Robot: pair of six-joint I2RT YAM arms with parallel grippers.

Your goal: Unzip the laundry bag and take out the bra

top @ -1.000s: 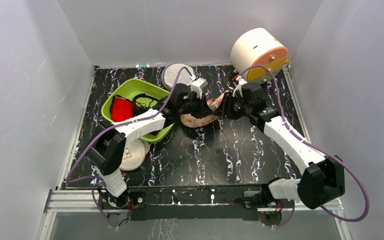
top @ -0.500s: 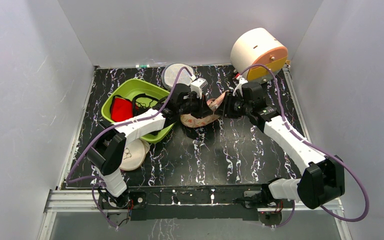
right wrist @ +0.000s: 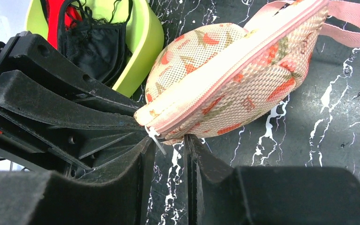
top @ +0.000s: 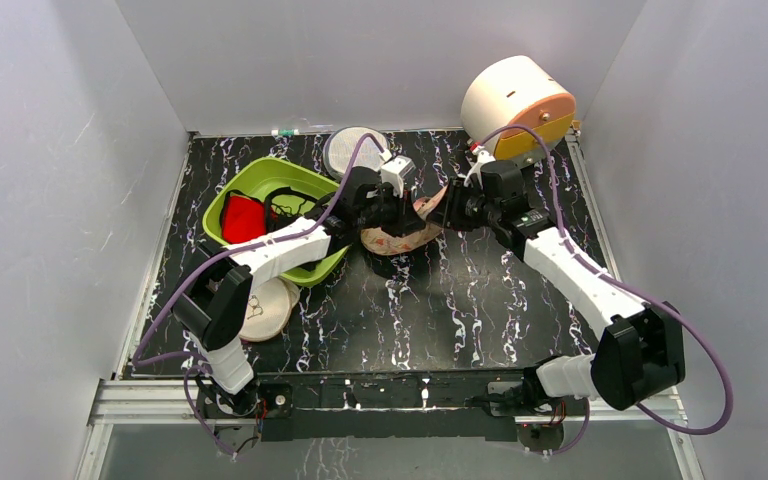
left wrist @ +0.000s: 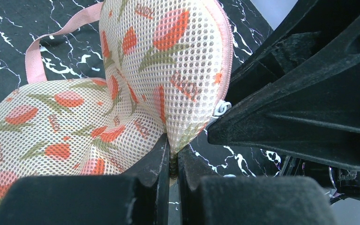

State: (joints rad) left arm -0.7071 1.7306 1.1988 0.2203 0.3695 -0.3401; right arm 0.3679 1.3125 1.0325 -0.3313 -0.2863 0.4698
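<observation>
The laundry bag (top: 401, 236), a beige mesh pouch with red-orange print, hangs between both grippers above the middle of the table. In the left wrist view my left gripper (left wrist: 172, 152) is shut on the bag's (left wrist: 136, 84) lower edge. In the right wrist view my right gripper (right wrist: 168, 140) stands narrowly open at the bag's (right wrist: 234, 79) end. The white zip pull (right wrist: 155, 136) lies just off its left fingertip. The zip looks closed along the rim. The bra is visible. A pink strap (right wrist: 351, 21) hangs off the bag's far end.
A green bowl (top: 218, 208) at the left holds a bright red garment (top: 243, 218) and a black bra (top: 285, 205). A grey mesh disc (top: 352, 150) lies at the back. A cream disc (top: 265, 305) lies front left. A cream and orange drum (top: 515, 95) stands back right.
My right gripper has shifted slightly left and back towards the bag's end. The left gripper and the bag have barely moved.
</observation>
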